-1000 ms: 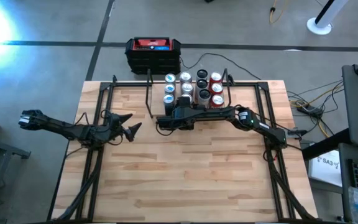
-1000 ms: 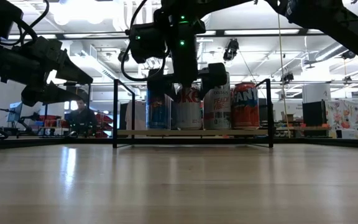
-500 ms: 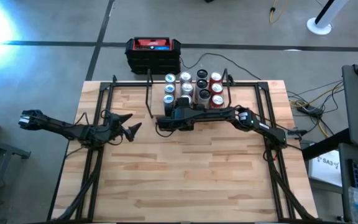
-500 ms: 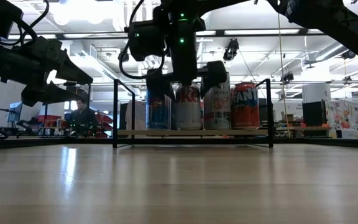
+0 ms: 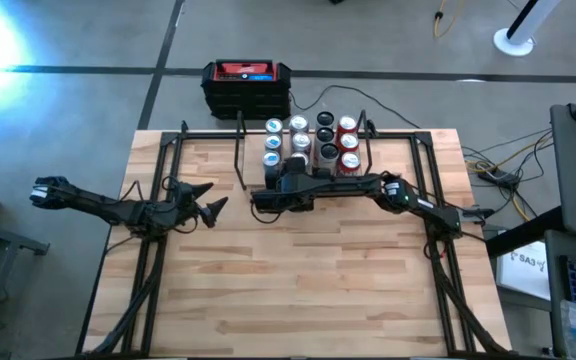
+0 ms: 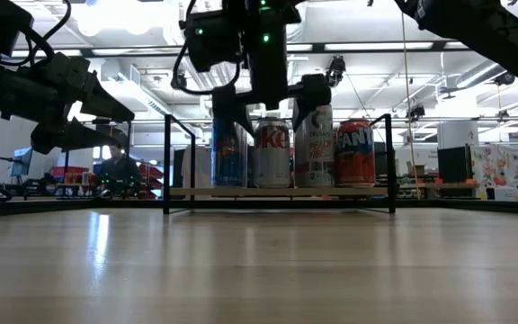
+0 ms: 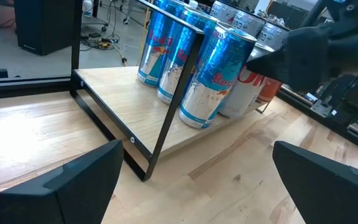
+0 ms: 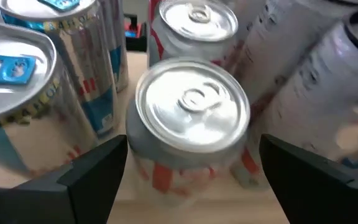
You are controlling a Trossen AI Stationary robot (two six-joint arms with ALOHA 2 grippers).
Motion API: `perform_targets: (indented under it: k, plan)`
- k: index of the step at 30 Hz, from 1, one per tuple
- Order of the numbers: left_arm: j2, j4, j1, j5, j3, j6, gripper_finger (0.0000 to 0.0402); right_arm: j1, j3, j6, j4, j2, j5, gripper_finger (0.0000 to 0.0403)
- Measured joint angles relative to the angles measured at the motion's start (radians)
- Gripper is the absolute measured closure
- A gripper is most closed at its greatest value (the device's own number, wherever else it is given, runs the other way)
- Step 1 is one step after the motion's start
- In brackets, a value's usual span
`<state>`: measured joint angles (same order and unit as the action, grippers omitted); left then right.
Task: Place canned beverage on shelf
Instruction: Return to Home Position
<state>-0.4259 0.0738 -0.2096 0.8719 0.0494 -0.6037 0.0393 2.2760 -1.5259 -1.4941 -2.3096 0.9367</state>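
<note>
The shelf (image 5: 253,165), a low rack with a light wood board (image 6: 196,192) and thin black posts, stands at the table's far middle. Several cans stand upright on it. A red-and-silver can (image 8: 191,106) stands in the front row (image 6: 272,155). My right gripper (image 6: 270,106) hangs open over that can's top, one finger on each side and clear of it (image 8: 191,180). In the high view the right gripper (image 5: 295,168) covers that can. My left gripper (image 5: 213,208) waits open over the table's left part, pointing at the shelf (image 7: 104,87).
A black box with a red top (image 5: 247,85) sits on the floor beyond the far edge. Black frame rails (image 5: 158,190) run along the table's sides. The near half of the table (image 5: 298,290) is bare wood. A person (image 6: 115,169) sits far behind.
My right gripper has risen a little over the red-and-silver can, and its fingers have spread wider. The can stays upright on the shelf board.
</note>
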Motion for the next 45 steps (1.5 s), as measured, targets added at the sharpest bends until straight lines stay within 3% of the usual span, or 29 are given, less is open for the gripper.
perform_targets:
  k: [4, 8, 17, 26, 31, 37, 45]
  plan:
    - [0.0, 0.0, 0.0, 0.0, 0.0, 0.0, 0.0003, -0.011, 0.045, -0.077, -0.079, 0.0, -0.098, 0.0054]
    - [0.0, 0.0, 0.0, 0.0, 0.0, 0.0, 0.0003, -0.024, 0.045, -0.032, -0.079, 0.042, -0.232, 0.0054]
    - [0.0, 0.0, 0.0, 0.0, 0.0, 0.0, 0.0003, -0.104, -0.026, -0.045, -0.075, 0.167, -0.239, 0.0054]
    - [0.0, 0.0, 0.0, 0.0, 0.0, 0.0, 0.0003, -0.245, -0.37, -0.144, -0.078, 0.468, -0.235, 0.0054]
    - [0.0, 0.0, 0.0, 0.0, 0.0, 0.0, 0.0003, -0.312, -0.554, -0.12, -0.065, 0.647, -0.226, 0.0054]
    - [0.0, 0.0, 0.0, 0.0, 0.0, 0.0, 0.0003, -0.361, -0.687, -0.047, -0.049, 0.761, -0.223, 0.0054]
    - [0.0, 0.0, 0.0, 0.0, 0.0, 0.0, 0.0003, -0.442, -0.954, -0.196, -0.076, 0.946, -0.322, 0.0054]
